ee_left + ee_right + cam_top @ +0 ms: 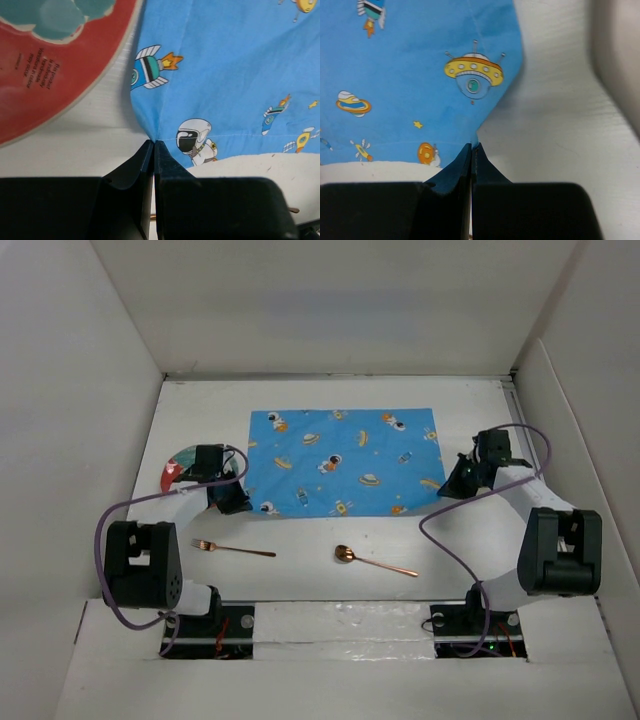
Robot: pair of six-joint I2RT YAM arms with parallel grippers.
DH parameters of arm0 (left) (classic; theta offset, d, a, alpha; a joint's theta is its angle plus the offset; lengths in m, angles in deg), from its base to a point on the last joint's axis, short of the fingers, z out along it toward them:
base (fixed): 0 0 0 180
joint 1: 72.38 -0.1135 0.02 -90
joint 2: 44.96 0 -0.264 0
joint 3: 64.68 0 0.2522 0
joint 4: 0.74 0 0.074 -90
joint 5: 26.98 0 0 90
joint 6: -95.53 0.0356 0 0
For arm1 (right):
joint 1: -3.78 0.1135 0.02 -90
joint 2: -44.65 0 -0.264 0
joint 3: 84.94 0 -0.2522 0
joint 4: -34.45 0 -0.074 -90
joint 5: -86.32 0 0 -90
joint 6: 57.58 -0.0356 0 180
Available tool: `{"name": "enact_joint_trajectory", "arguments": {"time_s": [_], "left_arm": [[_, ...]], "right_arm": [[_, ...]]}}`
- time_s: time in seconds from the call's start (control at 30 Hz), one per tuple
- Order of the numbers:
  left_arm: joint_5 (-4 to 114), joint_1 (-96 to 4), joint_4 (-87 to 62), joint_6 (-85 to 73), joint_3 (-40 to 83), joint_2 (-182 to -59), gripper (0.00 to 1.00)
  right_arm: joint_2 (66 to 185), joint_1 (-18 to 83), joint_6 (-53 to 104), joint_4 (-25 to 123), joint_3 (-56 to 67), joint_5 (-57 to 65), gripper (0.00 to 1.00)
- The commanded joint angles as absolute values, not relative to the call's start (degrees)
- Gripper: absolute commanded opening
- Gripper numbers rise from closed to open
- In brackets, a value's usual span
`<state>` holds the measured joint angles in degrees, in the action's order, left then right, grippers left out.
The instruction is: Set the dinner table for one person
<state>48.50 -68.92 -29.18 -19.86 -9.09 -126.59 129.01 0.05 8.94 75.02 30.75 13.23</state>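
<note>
A blue space-patterned placemat (343,460) lies on the white dinner table (320,560). My left gripper (237,499) is shut on the placemat's near left corner (154,137), with the cloth pulled up into the jaws. My right gripper (452,487) is shut on its near right corner (476,141). A red plate (176,472) lies left of the placemat, partly hidden by my left arm; it fills the upper left of the left wrist view (45,65). A copper fork (232,549) and a copper spoon (372,561) lie on the table in front of the placemat.
White walls (80,400) border the table on the left, back and right. Purple cables (440,540) loop from both arms over the table near the cutlery. The arm bases (345,625) stand at the near edge.
</note>
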Motion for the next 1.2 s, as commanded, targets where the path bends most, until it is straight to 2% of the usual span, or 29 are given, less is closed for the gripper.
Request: {"name": "enact_joint_trajectory", "arguments": {"time_s": [0.0, 0.67, 0.73, 0.77, 0.87, 0.93, 1.0, 1.03, 1.13, 1.17], "left_arm": [[49.9, -66.8, -31.5, -18.4, -9.3, -122.5, 0.0], [52.8, -66.8, -38.8, -22.0, -7.1, -120.2, 0.0], [53.3, -66.8, -39.0, -22.0, -7.1, -120.2, 0.12], [53.4, -66.8, -39.1, -22.1, -6.8, -120.0, 0.24], [53.9, -66.8, -39.5, -22.0, -5.8, -119.5, 0.4], [54.5, -66.8, -40.2, -21.6, -3.6, -119.0, 0.43], [54.8, -66.8, -41.1, -20.8, -1.7, -118.4, 0.44], [55.0, -66.8, -41.7, -20.6, -0.4, -117.9, 0.44], [54.8, -66.8, -42.4, -19.6, 6.4, -116.2, 0.42], [54.6, -66.8, -42.4, -19.4, 7.6, -115.6, 0.38]], "right_arm": [[126.5, -1.3, 10.5, 75.3, 31.8, 12.4, 0.0], [122.7, -1.3, 12.5, 80.6, 33.7, 12.1, 0.0], [122.6, -1.3, 12.5, 80.7, 33.7, 12.0, 0.0], [122.5, -1.3, 12.5, 80.8, 33.8, 12.2, 0.01], [121.6, -1.3, 12.1, 81.6, 33.0, 12.7, 0.15], [120.6, -1.3, 11.8, 83.0, 32.1, 12.8, 0.29], [118.7, -1.3, 11.7, 84.8, 29.5, 12.1, 0.42], [118.0, -1.3, 11.8, 85.7, 28.3, 12.0, 0.46], [115.8, -0.4, 12.2, 88.7, 22.4, 10.5, 0.5], [115.5, 0.2, 12.0, 89.2, 20.8, 10.1, 0.51]]}}
